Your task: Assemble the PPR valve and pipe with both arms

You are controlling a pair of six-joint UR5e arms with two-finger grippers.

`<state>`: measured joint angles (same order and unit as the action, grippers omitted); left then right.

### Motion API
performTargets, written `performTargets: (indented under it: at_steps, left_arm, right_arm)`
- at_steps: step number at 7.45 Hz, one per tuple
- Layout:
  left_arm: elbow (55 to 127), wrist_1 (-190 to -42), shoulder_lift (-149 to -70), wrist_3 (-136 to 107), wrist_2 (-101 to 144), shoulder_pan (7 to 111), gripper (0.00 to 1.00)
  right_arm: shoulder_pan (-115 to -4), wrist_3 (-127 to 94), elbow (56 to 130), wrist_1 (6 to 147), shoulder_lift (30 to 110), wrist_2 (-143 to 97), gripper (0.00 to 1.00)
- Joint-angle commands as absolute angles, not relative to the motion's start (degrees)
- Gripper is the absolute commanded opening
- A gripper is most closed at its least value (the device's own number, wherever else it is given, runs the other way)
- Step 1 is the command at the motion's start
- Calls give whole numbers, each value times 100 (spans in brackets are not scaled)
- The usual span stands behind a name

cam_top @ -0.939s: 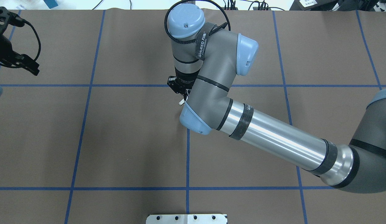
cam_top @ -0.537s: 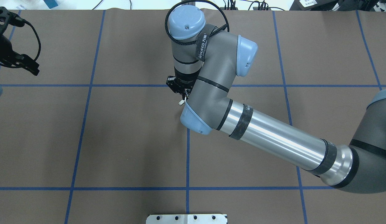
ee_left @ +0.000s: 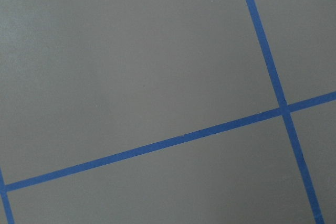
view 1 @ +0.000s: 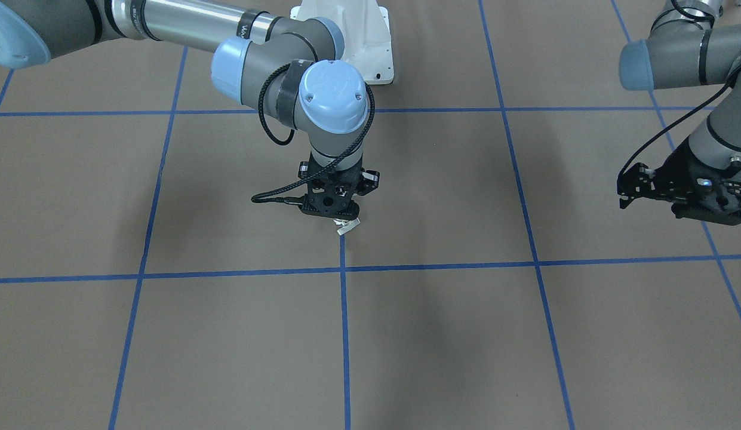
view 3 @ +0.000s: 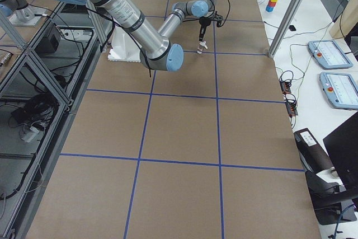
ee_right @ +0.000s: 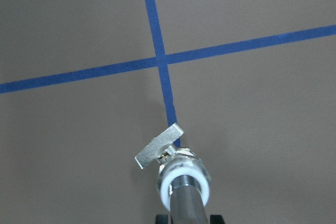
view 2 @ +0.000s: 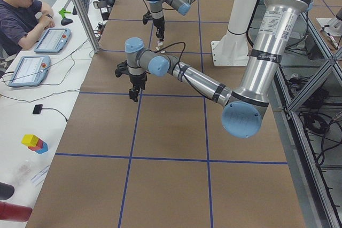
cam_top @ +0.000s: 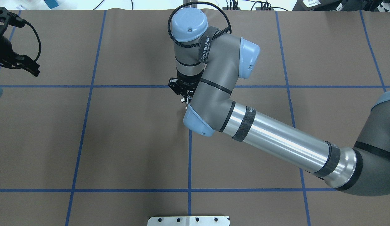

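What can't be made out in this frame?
Pipe: not surely identifiable in any view; the right wrist view's bottom edge crops whatever lies above the PPR valve.
Right pincer fingers: hidden overhead by the right arm.
Left pincer: too small and dark front-on to read; overhead's left edge crops it.

Seen from overhead, the right gripper (cam_top: 184, 96) hangs near the middle of the table (cam_top: 119, 141), the left gripper (cam_top: 30, 67) well apart at 9 o'clock from it and the pedestal plate (cam_top: 188, 220) at 6 o'clock on the near edge. The PPR valve (ee_right: 185, 179) is held in the right gripper, well off the table. In the right wrist view the tape crossing (ee_right: 160, 59) lies at 12 o'clock from it, and its lever tab (ee_right: 159, 145) juts toward 10 o'clock.
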<state>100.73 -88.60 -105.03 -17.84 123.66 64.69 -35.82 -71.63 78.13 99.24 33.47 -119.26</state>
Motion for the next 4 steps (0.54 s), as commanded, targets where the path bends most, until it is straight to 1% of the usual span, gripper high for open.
performTargets:
  at_steps: [1,4]
  left_arm:
    - [10072,-8859,-10512,-1784,12366,6469,100]
    - [10090,-8868,-10503,-1802,12366,6469,100]
  right_arm:
    - [-3577,-7163,7866,9923,3384,-11944,0]
    - [-3577,-7163,7884,9932,3375,-12031,0]
